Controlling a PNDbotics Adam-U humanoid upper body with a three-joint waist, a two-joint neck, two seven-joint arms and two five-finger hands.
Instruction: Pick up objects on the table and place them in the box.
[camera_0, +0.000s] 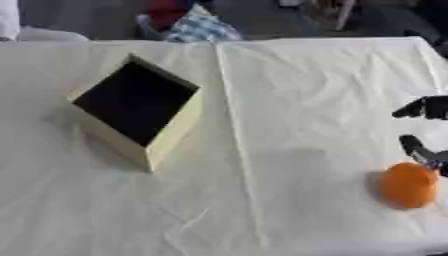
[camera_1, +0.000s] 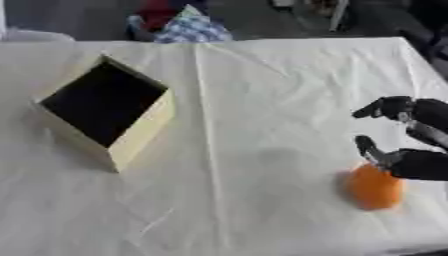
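My right hand comes in from the right edge of the table, black, with its palm turned toward the middle of the table. Its fingers reach out above and a thumb-like digit points out below, with a gap between them, so the hand is spread and grasps nothing. Just under the lower digit sits an orange, round object on the white cloth, at the right near edge of the table; I cannot tell whether the hand touches its top or only hovers right above it. My left hand does not show in either view. A pale yellow box with a dark inside stands on the left half of the table, turned cornerwise and open at the top, well apart from the orange object. I see no writing or label on the box or the object.
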